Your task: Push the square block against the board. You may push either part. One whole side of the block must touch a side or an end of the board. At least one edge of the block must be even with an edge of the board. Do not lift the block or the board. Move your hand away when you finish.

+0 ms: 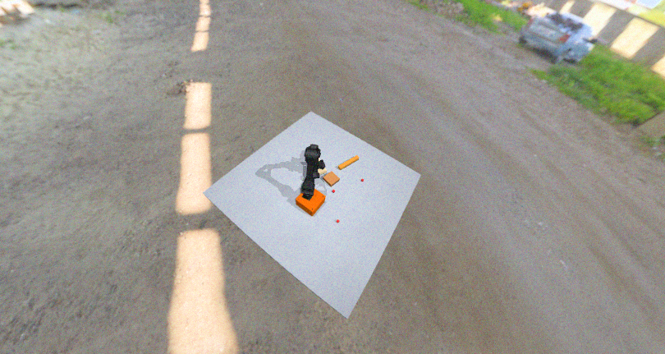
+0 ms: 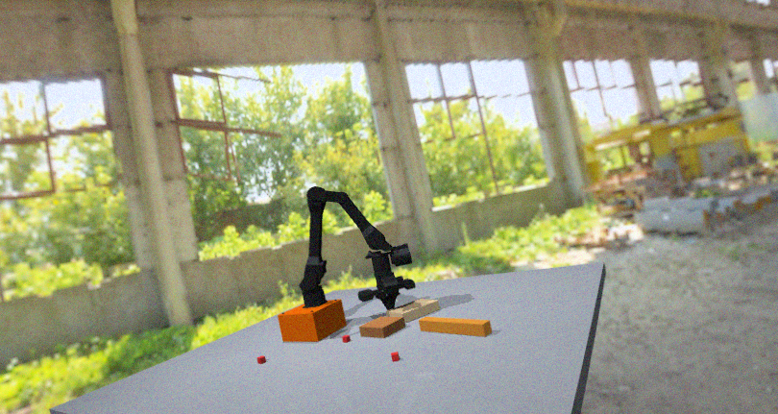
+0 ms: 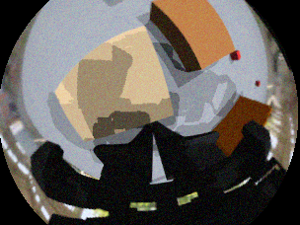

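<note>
With the black parallel-jaw gripper (image 1: pixel 321 164) (image 2: pixel 390 306) (image 3: pixel 152 122) fully closed on nothing, skewing of the pale beige rectangular wooden block (image 1: pixel 322 171) (image 2: pixel 419 308) (image 3: pixel 143 74) was judged likely if off-centre pressure were applied.

Exterior view, sides as pictured — arm base (image 1: pixel 318 204) (image 2: pixel 298 327) (image 3: pixel 242 123) at left on the table (image 1: pixel 344 277) (image 2: pixel 490 378). Square block (image 1: pixel 331 179) (image 2: pixel 380 327) (image 3: pixel 199 32) right of it, apart. Wide block (image 1: pixel 321 171) (image 2: pixel 422 308) (image 3: pixel 140 64) behind the square block, a gap between. Long bar (image 1: pixel 348 162) (image 2: pixel 454 327) right of the square block, apart. Three small cubes — one (image 1: pixel 332 190) (image 2: pixel 346 338) between base and square block, slightly forward; one (image 1: pixel 337 221) (image 2: pixel 261 359) front-left; one (image 1: pixel 361 180) (image 2: pixel 395 356) before the square block.
</note>
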You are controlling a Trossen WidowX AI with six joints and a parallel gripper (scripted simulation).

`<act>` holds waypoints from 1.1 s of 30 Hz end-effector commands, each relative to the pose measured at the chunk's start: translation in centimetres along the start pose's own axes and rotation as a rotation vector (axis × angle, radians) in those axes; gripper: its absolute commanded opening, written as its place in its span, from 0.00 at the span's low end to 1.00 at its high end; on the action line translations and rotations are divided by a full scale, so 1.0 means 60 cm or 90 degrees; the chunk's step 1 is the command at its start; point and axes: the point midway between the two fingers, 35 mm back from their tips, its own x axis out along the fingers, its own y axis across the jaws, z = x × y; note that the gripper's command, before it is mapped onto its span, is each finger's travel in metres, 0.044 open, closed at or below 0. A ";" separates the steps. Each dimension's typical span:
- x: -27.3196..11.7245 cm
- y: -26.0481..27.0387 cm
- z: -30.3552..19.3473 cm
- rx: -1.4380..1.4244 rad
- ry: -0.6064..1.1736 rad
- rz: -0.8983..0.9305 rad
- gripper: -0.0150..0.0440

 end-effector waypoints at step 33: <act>0.001 0.021 0.056 -0.001 -0.004 -0.002 0.25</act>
